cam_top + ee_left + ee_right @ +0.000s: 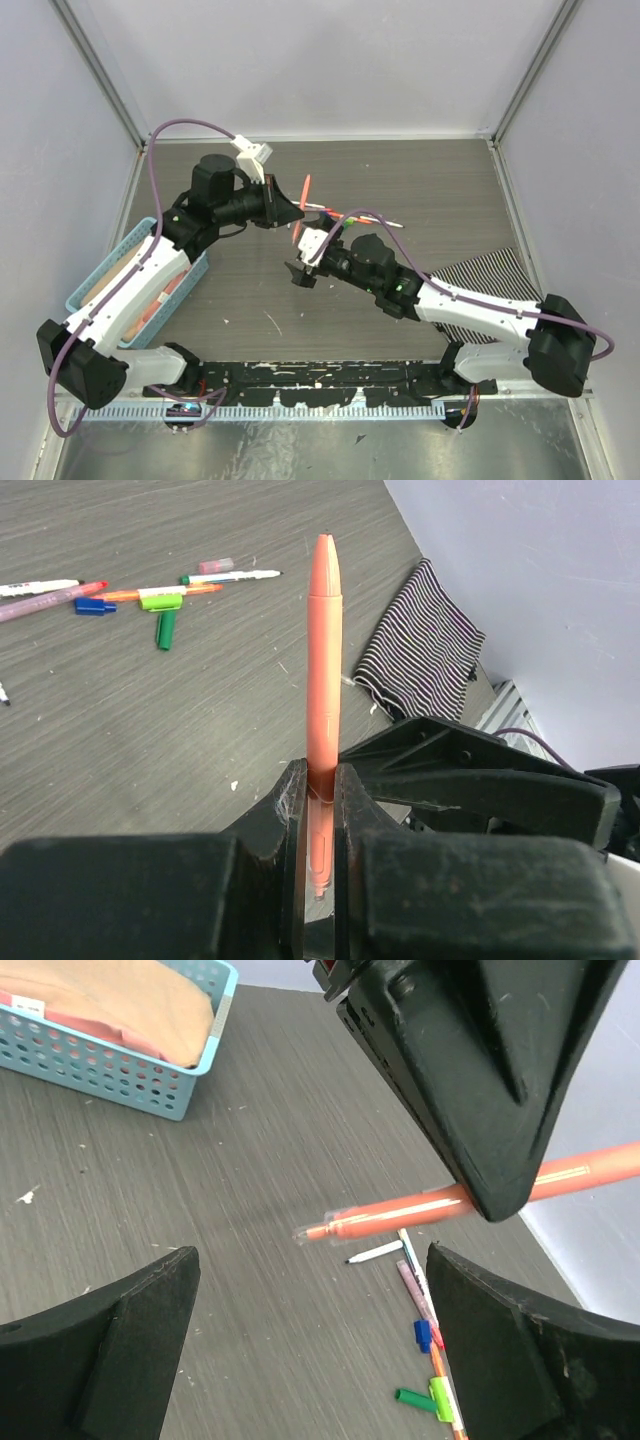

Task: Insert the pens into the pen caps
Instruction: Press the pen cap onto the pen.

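Left gripper pinches the orange pen near its middle, right gripper gapes empty, so pressing into a pen cap could swivel it.

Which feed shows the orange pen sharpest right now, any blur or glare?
Left wrist: orange pen crisp, no glare, near left hand dark and soft. Right wrist: pen's tip smeared, ghosted. Top external: even light, pen small.

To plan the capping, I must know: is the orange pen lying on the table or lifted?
Lifted: the left end effector is shut on the orange pen, above the table.
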You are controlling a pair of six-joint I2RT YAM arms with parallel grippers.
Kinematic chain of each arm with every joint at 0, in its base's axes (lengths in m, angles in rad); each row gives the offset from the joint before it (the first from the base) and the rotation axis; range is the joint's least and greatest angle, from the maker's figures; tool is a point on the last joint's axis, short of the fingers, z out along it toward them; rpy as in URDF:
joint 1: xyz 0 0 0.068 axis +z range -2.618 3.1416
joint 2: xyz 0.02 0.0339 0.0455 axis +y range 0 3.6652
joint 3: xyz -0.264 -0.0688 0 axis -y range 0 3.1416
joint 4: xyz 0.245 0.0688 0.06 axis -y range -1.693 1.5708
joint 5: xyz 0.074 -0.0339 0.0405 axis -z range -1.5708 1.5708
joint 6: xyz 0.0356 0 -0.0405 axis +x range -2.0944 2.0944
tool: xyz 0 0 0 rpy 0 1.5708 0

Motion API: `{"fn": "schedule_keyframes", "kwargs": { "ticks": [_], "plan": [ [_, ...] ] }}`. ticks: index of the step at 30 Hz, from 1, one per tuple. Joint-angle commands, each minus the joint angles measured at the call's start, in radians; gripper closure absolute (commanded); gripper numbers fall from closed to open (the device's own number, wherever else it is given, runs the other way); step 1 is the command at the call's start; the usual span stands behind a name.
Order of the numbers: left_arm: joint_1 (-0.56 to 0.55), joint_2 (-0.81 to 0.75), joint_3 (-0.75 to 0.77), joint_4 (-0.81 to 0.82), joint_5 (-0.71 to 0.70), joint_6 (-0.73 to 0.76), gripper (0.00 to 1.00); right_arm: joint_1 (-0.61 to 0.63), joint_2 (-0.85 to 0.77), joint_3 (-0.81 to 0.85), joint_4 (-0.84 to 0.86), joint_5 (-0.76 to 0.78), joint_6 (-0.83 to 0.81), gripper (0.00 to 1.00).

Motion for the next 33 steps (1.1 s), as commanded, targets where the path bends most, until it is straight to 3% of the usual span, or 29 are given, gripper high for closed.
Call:
{"fn": "schedule_keyframes", "kwargs": {
  "ticks": [1, 12, 17, 23, 33],
  "plan": [
    [-0.001, 0.011, 0.056, -0.017, -0.031, 0.031, 1.00, -0.002, -0.095, -0.007, -0.008, -0.034, 0.080, 0.00],
    [-0.001, 0.005, 0.070, -0.085, -0.110, 0.073, 1.00, -0.002, -0.248, -0.069, -0.172, 0.153, 0.428, 0.00],
    [0.001, 0.048, 0.087, -0.197, -0.256, 0.071, 1.00, -0.002, -0.272, -0.083, -0.282, 0.431, 0.685, 0.00],
    [0.025, 0.121, 0.078, -0.288, -0.399, 0.038, 1.00, -0.002, -0.296, -0.120, -0.409, 0.632, 0.897, 0.00],
    [0.028, 0.212, 0.000, -0.321, -0.582, 0.052, 1.00, -0.003, -0.287, -0.079, -0.500, 0.667, 0.842, 0.00]
  ]
}}
